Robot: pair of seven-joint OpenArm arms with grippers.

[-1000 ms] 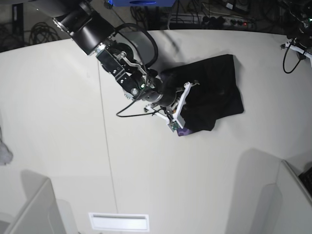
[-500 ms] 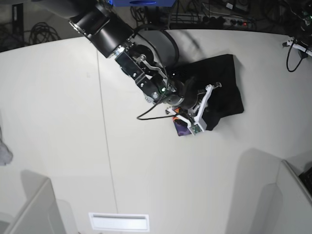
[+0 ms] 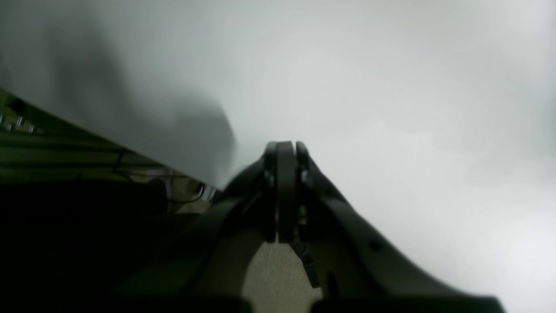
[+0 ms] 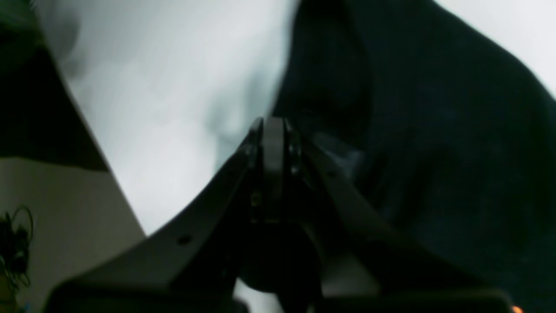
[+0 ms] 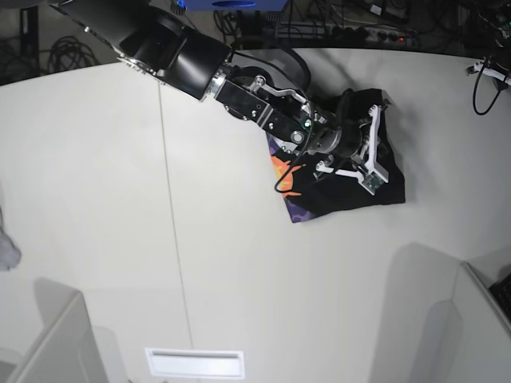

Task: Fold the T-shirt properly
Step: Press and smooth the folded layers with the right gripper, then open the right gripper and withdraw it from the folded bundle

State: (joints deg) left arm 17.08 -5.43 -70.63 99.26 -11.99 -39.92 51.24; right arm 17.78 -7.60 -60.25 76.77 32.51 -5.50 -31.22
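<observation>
Cloth scrap: a small grey-white piece is seen at the far left edge of the base view, lying on the table, well apart from everything else.

Table: a broad white surface is shown, crossed by a thin seam running top to bottom left of centre.

Right arm: a thick black arm is seen reaching from the upper left of the base view across the table toward the shirt, with a cable looped beside its wrist.

T-shirt: the black garment is found right of centre on the table, spread fairly flat in a folded, roughly four-sided shape. At its left edge an orange print on purple is turned up into view. In the right wrist view the dark cloth fills the right half of the picture.

Right gripper: it is placed over the upper right part of the shirt, its white frame lying against the black cloth. In the right wrist view the jaws are seen pressed together; no cloth can be made out between the tips, which sit at the shirt's edge beside bare table.

Left gripper: in the left wrist view the jaws are seen pressed together with nothing between them, above blurred pale table. In the base view only a small part of that arm is visible at the upper right edge, well apart from the shirt.
</observation>
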